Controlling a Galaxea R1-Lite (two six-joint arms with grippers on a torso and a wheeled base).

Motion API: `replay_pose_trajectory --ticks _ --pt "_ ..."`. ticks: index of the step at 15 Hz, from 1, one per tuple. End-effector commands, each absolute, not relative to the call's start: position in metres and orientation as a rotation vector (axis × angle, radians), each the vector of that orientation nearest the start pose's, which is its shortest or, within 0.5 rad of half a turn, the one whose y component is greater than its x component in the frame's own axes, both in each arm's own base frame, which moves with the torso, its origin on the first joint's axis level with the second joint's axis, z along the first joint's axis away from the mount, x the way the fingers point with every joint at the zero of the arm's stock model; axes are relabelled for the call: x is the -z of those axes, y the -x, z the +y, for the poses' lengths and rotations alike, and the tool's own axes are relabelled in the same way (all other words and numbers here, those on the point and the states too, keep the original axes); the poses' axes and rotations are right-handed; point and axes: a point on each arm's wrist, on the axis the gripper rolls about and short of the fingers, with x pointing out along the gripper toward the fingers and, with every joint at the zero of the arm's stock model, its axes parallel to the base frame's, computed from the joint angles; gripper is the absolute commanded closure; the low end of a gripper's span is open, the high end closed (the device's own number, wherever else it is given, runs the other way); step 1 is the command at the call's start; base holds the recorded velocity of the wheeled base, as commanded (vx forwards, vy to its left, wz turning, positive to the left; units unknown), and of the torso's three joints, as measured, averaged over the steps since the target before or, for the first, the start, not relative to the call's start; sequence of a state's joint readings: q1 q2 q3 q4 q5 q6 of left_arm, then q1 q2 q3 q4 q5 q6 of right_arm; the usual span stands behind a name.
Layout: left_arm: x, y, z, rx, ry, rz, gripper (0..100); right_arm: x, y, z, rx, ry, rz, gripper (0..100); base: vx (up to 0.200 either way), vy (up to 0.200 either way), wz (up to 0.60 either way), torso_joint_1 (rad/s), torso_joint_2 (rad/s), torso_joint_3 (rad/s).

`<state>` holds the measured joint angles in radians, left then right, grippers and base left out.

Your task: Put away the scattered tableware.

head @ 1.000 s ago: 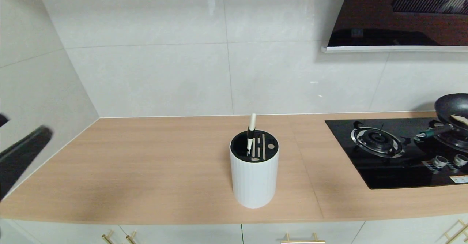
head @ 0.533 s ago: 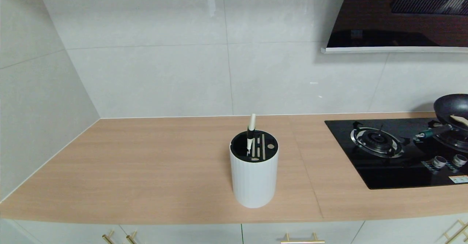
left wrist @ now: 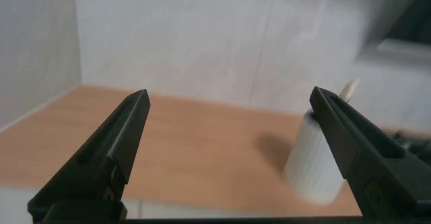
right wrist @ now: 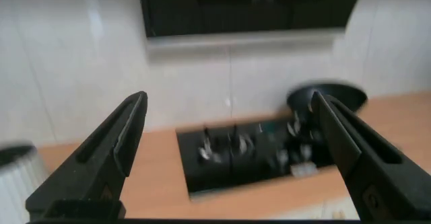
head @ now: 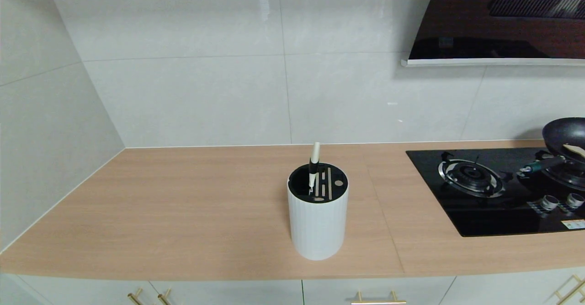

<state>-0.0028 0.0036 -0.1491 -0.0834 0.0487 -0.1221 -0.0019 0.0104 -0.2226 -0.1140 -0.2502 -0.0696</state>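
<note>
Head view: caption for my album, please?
One utensil stands in the white holder on the counter beside the stove.

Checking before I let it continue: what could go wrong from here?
1. The utensil sticks up above the white holder. A low pass by the open left gripper could catch it and tip the tall, free-standing holder.
2. The pan handle juts out over the hob toward the holder. The open right gripper, which faces that side, could clip it.
</note>
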Motion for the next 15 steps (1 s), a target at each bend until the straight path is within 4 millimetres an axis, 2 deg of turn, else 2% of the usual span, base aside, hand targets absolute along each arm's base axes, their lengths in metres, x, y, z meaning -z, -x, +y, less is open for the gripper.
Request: replay_pose_trajectory --ticks 1,5,8,11,15 --pt "-0.087 0.024 0.001 -0.042 0.067 -0.118 0 -0.103 0.028 -0.005 0.247 0.050 -0.226 0 0.000 0.000 0.00 0.000 0.00 0.000" --pt "-0.079 0.023 0.001 -0.049 0.022 -0.031 0 -0.080 0.023 -0.004 0.202 0.063 -0.034 0 0.000 0.000 0.00 0.000 0.00 0.000" --pt "-0.076 0.023 0.001 -0.048 -0.020 -0.001 0 -0.081 0.023 -0.004 0.198 0.067 -0.043 0 0.000 0.000 0.00 0.000 0.00 0.000" --pt "-0.076 0.023 0.001 -0.048 0.018 -0.004 0 -0.081 0.023 -0.001 0.036 0.076 -0.046 0 0.000 0.000 0.00 0.000 0.00 0.000" --pt "-0.076 0.023 0.001 -0.048 0.017 -0.003 0 -0.081 0.023 -0.001 0.026 0.076 -0.036 0 0.000 0.000 0.00 0.000 0.00 0.000"
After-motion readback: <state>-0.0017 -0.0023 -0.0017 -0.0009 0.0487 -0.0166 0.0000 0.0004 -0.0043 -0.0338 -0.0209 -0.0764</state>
